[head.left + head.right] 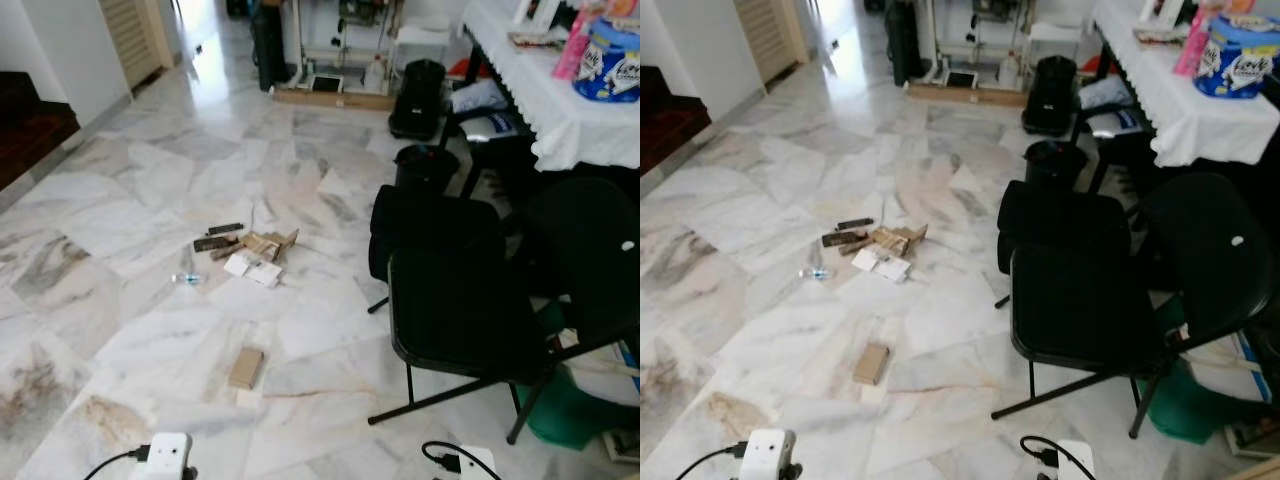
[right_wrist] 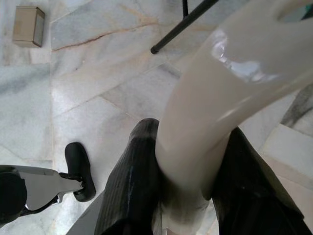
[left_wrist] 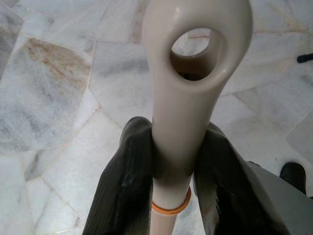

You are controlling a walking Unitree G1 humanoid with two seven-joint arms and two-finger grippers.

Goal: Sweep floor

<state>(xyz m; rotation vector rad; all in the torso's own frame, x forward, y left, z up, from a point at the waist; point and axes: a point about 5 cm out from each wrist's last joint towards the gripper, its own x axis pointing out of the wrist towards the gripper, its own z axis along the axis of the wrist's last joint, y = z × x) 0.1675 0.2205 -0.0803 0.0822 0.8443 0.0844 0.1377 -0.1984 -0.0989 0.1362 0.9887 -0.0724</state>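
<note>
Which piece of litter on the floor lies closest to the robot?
The small brown cardboard box, lying alone on the marble nearest the camera; the other scraps are bunched together farther out, with a small bottle beside them.

I was looking down on a white marble floor (image 1: 180,330), brown-veined and glossy with daylight from the far doorway. A black folding chair (image 1: 470,310) stood on it. Beyond the chair was a table with a white cloth (image 1: 560,110); well left of the chair, a white wall (image 1: 70,50) (dark steps below it).
</note>
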